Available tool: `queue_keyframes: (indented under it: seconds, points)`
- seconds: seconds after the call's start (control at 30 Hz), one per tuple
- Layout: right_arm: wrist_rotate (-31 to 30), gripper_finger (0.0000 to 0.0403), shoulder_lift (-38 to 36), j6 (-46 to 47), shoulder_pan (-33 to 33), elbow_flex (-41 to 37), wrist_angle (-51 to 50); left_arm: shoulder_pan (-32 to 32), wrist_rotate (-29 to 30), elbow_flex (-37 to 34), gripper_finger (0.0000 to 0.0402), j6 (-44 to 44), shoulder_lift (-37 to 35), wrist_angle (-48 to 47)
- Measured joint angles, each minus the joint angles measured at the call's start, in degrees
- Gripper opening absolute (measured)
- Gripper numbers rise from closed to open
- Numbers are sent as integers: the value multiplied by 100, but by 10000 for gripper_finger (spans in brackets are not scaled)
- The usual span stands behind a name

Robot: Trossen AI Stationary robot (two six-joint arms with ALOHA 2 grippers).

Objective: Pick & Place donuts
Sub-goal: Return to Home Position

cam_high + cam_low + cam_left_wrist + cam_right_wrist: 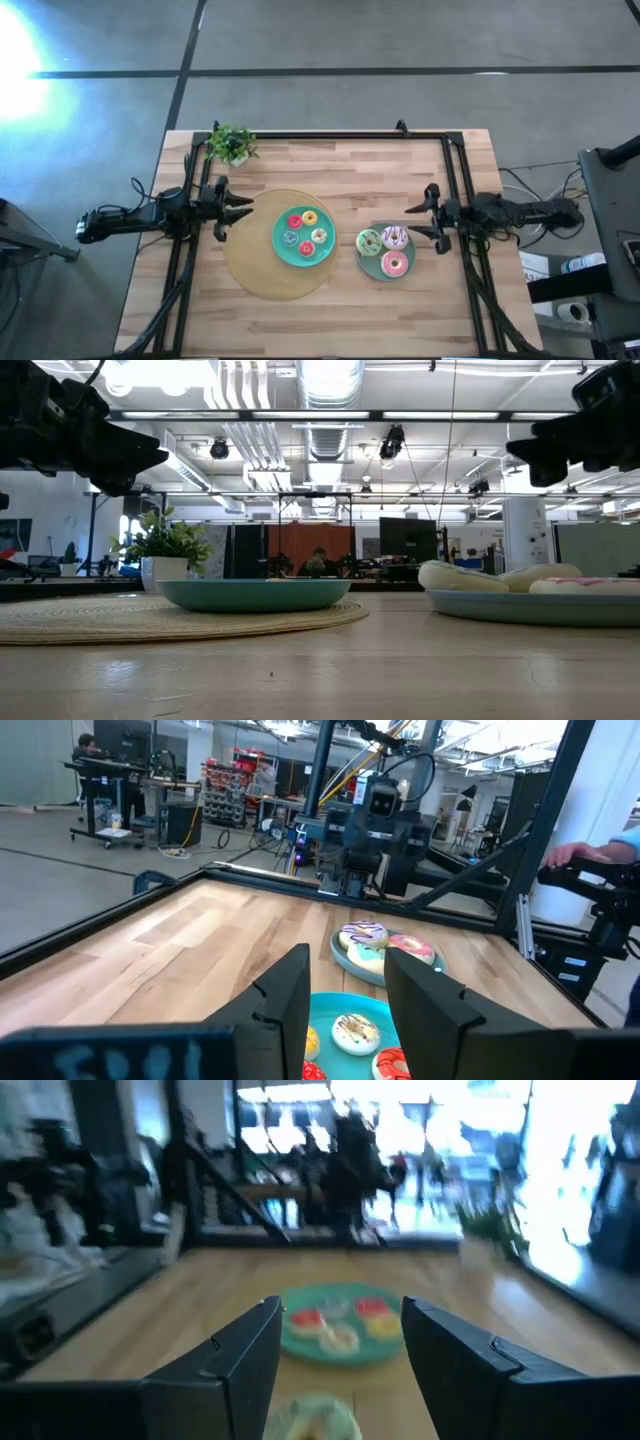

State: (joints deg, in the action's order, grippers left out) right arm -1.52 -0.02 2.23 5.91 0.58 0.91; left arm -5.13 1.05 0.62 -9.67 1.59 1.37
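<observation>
While the five small donuts (pixel 295 221) rest on the teal plate (pixel 283 252) at frame centre and the three larger donuts (pixel 394 264) on the grey-green plate (pixel 370 266) just right of it, both pincers stand outboard. The left gripper (pixel 238 208) lies left of the teal plate, the right gripper (pixel 422 221) right of the grey-green one. Fingers are apart and, seemingly, empty. Withdrawal outward should clear both plates.

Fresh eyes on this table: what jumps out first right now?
Two plates sit mid-table: the teal plate on a round woven mat carries the tiny donuts, and the grey-green plate to its right carries three larger donuts. The left gripper and right gripper flank them, both open and empty.
</observation>
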Motion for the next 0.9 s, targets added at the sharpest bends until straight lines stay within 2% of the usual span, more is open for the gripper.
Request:
queue_keyframes:
  seconds: [0.23,0.9]
  points:
    - [49,201,2,-104,-448,0,-46,2,5,0,105,0,27,-3]
    - [164,201,200,-74,-446,-2,-55,2,3,0,105,0,32,-9]
